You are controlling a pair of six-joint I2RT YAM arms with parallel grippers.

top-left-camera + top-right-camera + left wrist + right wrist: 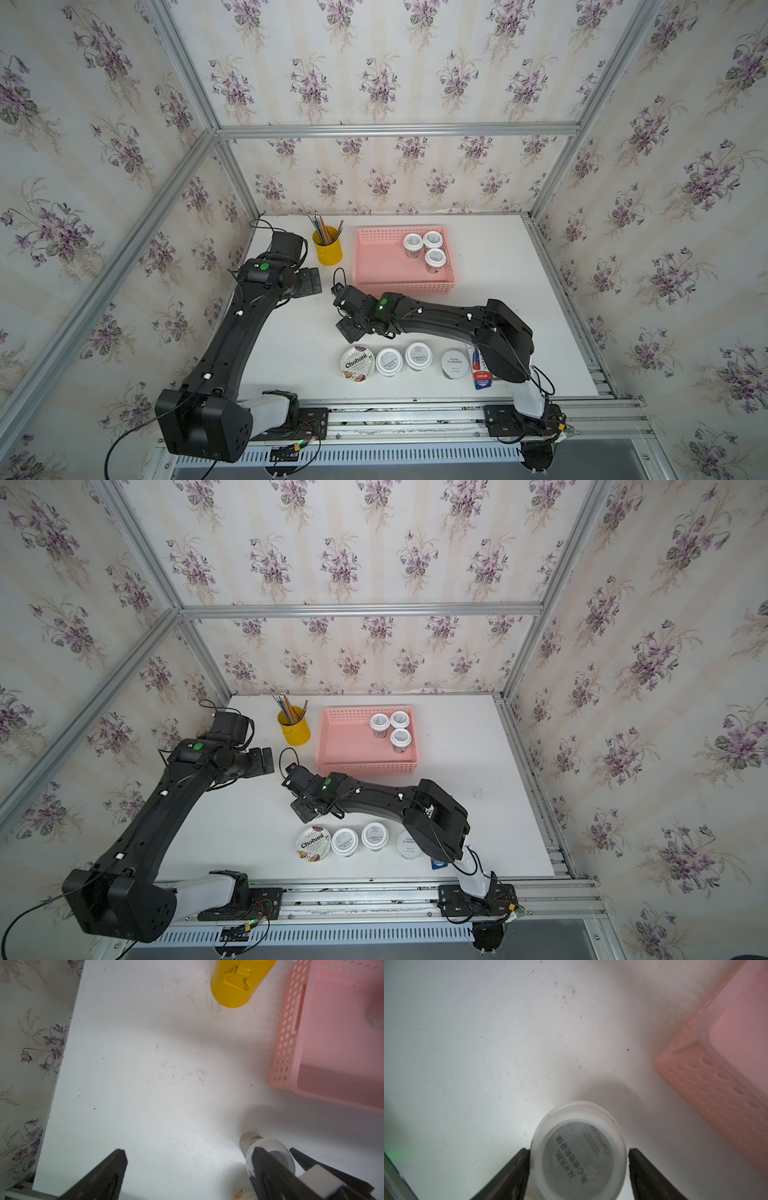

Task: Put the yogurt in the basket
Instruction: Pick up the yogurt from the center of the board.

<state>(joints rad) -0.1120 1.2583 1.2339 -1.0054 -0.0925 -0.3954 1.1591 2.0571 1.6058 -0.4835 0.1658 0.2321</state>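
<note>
Right claw (579, 1150) brackets a white-lidded cup (578, 1126), jaws at the lid edges; a firm grip cannot be confirmed. Cup is just near of the basket's (380, 262) near-left corner. Step: grasping the fourth cup. Next: clamp, lift above the rim, move far.

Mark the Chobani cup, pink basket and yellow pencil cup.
Chobani cup (357, 363): in a top view, lid centre.
pink basket (382, 262): in a top view, bare floor.
yellow pencil cup (329, 254): in a top view, wall.
</note>
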